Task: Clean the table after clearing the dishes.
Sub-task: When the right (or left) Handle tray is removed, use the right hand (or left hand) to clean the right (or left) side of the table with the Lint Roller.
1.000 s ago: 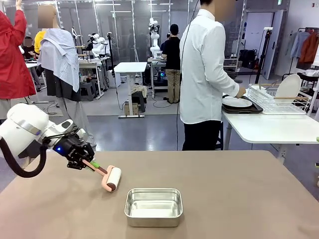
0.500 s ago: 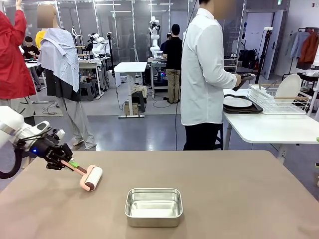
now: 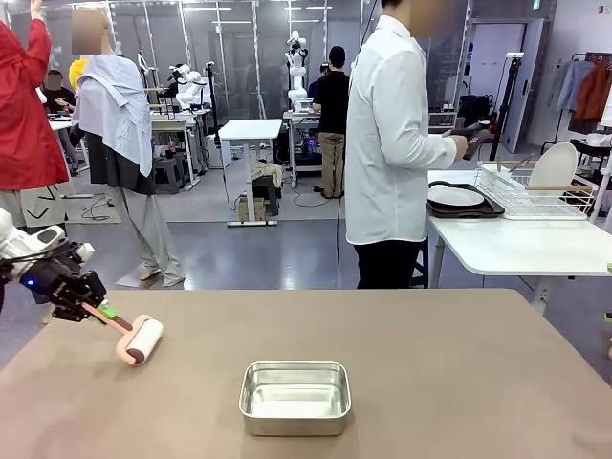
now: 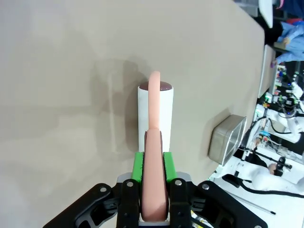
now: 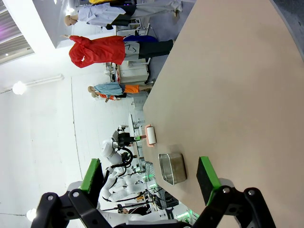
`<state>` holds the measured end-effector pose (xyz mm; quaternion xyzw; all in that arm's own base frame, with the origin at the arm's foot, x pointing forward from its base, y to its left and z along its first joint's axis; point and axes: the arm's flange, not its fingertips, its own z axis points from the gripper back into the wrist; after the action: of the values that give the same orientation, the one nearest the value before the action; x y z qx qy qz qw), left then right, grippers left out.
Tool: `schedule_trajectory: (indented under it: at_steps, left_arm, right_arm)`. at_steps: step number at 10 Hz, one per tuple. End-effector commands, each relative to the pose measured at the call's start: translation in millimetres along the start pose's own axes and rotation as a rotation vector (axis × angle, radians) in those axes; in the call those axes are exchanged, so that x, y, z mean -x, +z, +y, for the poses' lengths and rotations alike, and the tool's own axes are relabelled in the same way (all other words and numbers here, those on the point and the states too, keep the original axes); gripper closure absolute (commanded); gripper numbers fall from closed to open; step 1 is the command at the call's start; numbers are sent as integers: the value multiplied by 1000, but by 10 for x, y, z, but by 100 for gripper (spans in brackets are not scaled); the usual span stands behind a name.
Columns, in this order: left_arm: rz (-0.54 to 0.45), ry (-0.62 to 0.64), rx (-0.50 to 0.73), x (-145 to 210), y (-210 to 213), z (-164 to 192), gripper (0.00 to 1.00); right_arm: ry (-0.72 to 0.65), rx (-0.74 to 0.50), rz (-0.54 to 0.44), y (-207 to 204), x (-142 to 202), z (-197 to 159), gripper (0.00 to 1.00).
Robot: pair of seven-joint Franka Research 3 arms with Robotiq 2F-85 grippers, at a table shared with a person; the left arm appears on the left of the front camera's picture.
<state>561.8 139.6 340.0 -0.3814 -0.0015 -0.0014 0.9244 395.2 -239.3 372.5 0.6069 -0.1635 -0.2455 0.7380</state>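
My left gripper is shut on the pink handle of a lint roller, whose white roll rests on the taupe table near its left edge. In the left wrist view the roller points straight away from the left gripper, lying on the table. My right gripper hangs open above the table, nothing between its green pads. One of the dishes, a white plate on a dark tray, sits on the white side table beyond the person.
A small steel pan stands near the table's front middle, also seen in the wrist views. The person in a white shirt stands at the far side, turned to the side table with its wire rack, holding a dark object.
My left gripper has drawn the roller leftward across the table toward its left edge. The person has lifted a dark object off the side table.
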Motion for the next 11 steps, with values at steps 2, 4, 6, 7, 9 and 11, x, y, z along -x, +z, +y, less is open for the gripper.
schedule_trajectory:
  at_steps: [2,4,6,7,9,11]
  left_arm:
    - [-50,81,-105,-35,267,264,80]
    - [-95,88,-173,16,511,279,80]
    - [-136,48,-212,99,803,64,80]
    - [-156,11,-198,170,961,-123,80]
    - [-218,-87,-179,475,1319,-563,80]
    - [-193,-42,-189,205,1250,-403,80]
  right_arm:
    - [19,-1,10,9,32,9,0]
    - [19,-1,10,9,32,9,0]
    - [19,-1,10,9,32,9,0]
    - [19,-1,10,9,32,9,0]
    - [19,-1,10,9,32,9,0]
    - [19,-1,10,9,32,9,0]
